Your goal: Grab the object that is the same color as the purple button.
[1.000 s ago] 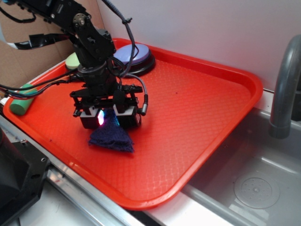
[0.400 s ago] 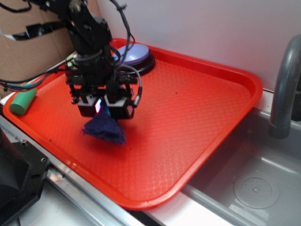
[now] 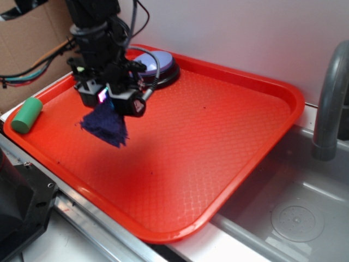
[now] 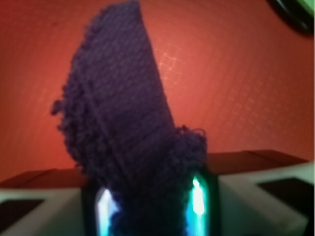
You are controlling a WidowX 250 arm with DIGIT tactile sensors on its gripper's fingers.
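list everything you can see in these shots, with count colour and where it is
tray: 1, red-orange, fills the middle of the exterior view, beside a sink
cloth piece: 1, dark purple-blue, fuzzy, hanging from the gripper above the tray's left part
purple button: 1, pale lavender top on black base, far corner of the tray, partly behind the arm
green cylinder: 1, light green, on the tray's left edge
sink: 1, grey metal, right of the tray
pipe: 1, grey, standing at the sink's far right
cardboard: 1, brown, behind the tray at upper left
gripper: 1, black with pale finger blocks and glowing lights, shut on the cloth piece
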